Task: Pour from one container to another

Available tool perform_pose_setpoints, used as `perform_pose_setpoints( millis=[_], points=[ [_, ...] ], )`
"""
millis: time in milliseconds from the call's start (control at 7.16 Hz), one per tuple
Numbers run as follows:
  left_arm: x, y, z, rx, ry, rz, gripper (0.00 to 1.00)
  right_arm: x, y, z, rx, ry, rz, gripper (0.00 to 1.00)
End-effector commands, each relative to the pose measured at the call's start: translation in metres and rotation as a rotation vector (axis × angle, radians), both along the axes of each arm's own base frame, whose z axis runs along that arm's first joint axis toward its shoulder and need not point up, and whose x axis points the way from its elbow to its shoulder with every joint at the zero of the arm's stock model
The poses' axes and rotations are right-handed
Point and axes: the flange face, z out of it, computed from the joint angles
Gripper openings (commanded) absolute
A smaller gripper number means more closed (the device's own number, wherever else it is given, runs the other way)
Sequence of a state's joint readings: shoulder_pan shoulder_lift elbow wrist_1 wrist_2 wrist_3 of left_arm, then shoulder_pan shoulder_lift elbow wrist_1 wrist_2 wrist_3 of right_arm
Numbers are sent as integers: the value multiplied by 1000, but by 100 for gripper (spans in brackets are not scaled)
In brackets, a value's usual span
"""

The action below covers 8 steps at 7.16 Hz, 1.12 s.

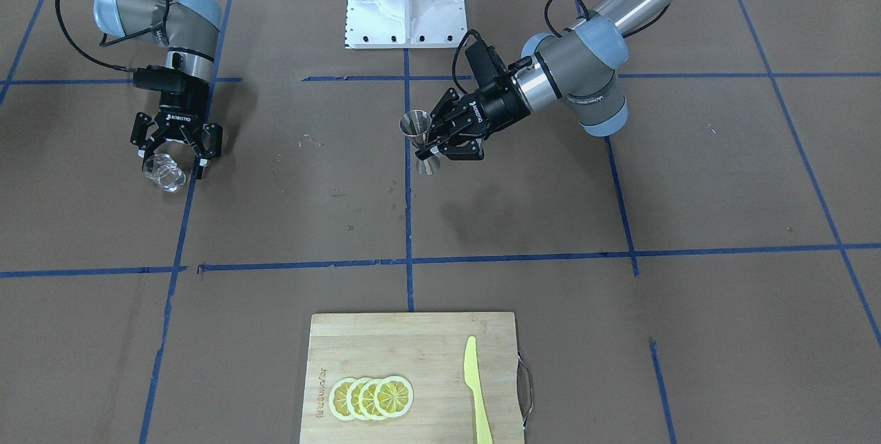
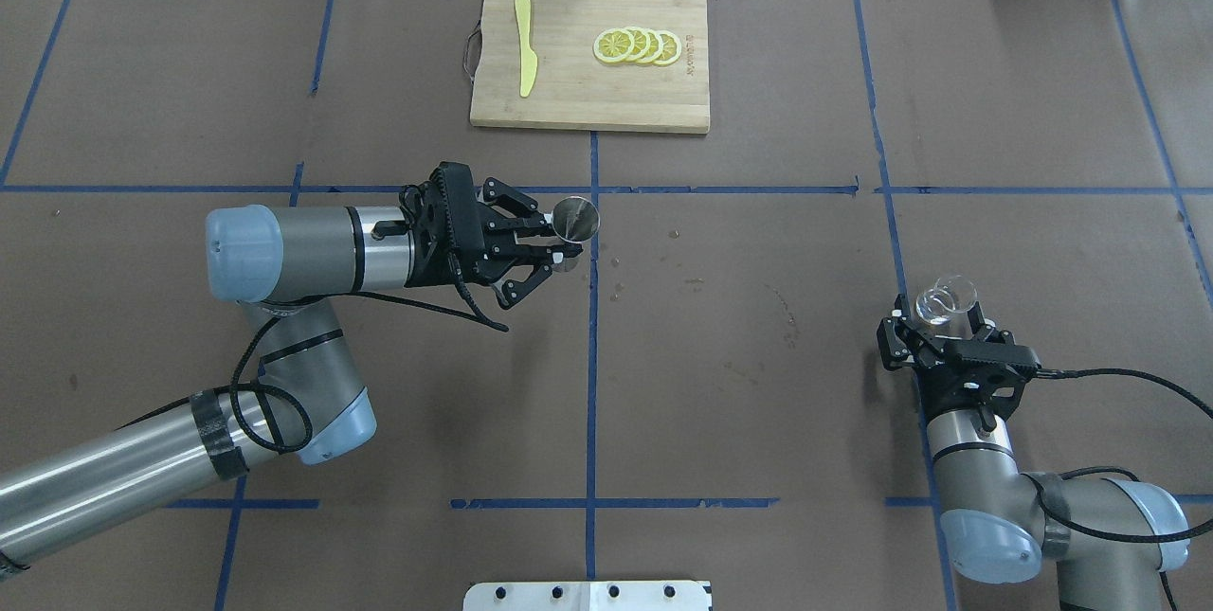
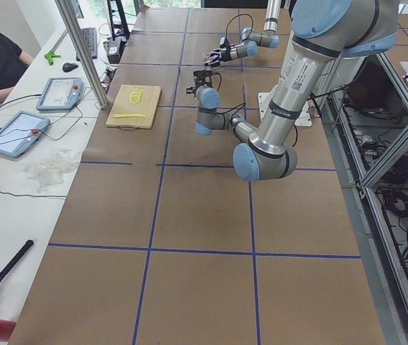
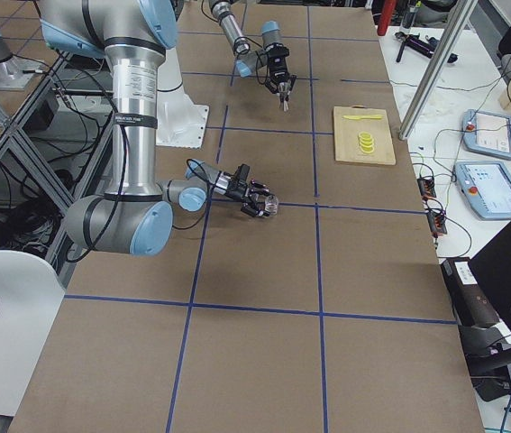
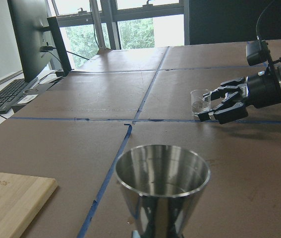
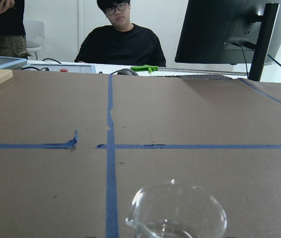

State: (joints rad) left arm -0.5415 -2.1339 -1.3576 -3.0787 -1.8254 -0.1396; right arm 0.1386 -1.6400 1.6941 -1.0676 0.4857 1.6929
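Glass cup (image 2: 945,300), clear and round, between open right jaws — shiny steel hourglass jigger (image 5: 162,184) clamped in left jaws.

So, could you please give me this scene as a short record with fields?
Left gripper: shut on the jigger at its waist, held upright
Right gripper: open around the glass cup, upright
Gap: the two containers are far apart, no pouring yet
Jigger contents: looks empty in the left wrist view
Cutting board: carries lemon slices and a yellow knife, away from both arms
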Motion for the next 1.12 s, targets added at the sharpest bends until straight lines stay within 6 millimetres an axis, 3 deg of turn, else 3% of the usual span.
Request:
perform_pose_setpoints(
  millis=[0, 140, 419, 838, 978],
  points=[
    [0, 0, 1, -2, -1, 0, 0, 2, -1, 3, 1, 8, 4, 48],
    [0, 0, 1, -1, -1, 0, 0, 2, 0, 3, 1, 8, 2, 40],
    [-1, 0, 0, 0, 3, 0, 0, 4, -1, 4, 1, 13, 2, 0],
    [-1, 1, 0, 3, 5, 0, 0, 4, -3, -6, 15, -2, 12, 0],
    [-1, 1, 0, 2, 6, 0, 0, 4, -4, -21, 18, -30, 12, 0]
  ],
)
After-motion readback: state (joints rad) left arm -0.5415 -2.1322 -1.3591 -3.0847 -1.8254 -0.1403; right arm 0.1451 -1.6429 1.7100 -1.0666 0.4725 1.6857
